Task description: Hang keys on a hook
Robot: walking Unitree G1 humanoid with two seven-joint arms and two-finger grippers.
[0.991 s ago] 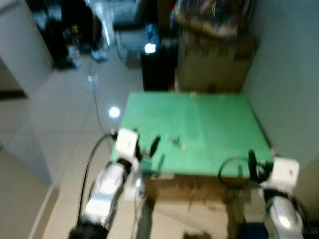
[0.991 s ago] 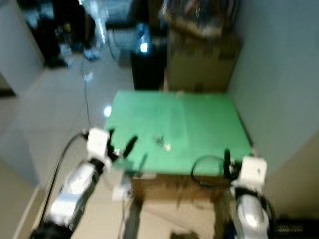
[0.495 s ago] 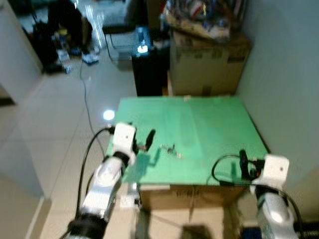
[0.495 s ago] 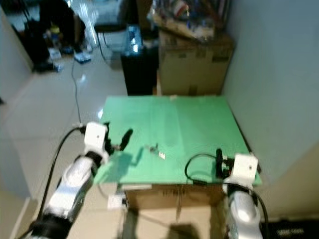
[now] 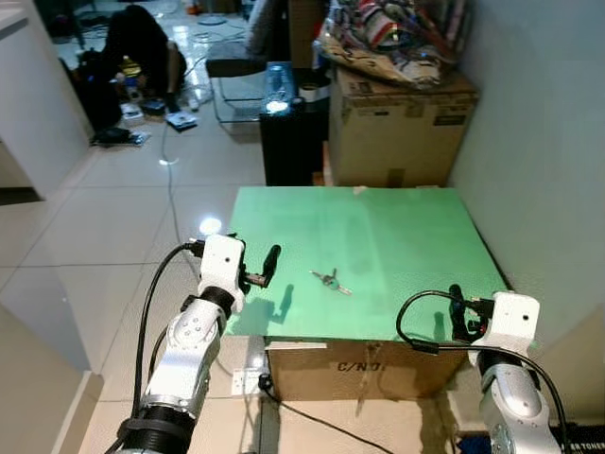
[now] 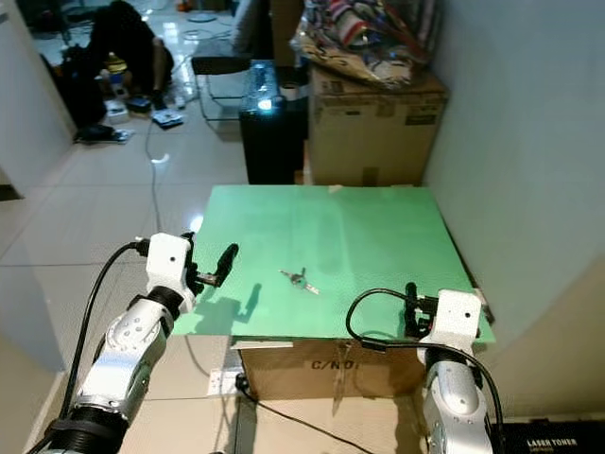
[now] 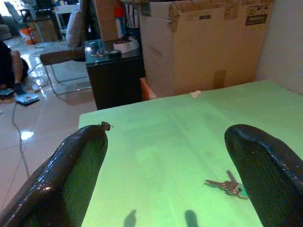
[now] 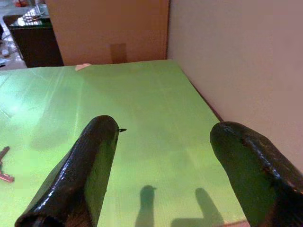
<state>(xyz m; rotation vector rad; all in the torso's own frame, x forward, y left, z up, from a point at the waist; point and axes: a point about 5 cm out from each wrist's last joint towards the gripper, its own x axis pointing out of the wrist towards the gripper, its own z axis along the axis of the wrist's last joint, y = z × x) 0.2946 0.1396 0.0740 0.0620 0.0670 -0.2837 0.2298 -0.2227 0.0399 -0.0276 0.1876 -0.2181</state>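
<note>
A: What writing can we read? 
B: On the cardboard box under the counter, we make out "C/N" printed in black; the label on the large carton behind the counter is too small to read.

A: And the materials? 
B: We see a flat, matte green counter top. The keys, small and metallic with a coloured tag, lie flat near its middle, touching neither claw.

A: The claws? 
B: The left claw hovers at the counter's left edge, fingers spread and empty. The right claw, glossy black, sits at the near right corner, likewise spread and empty.
</note>
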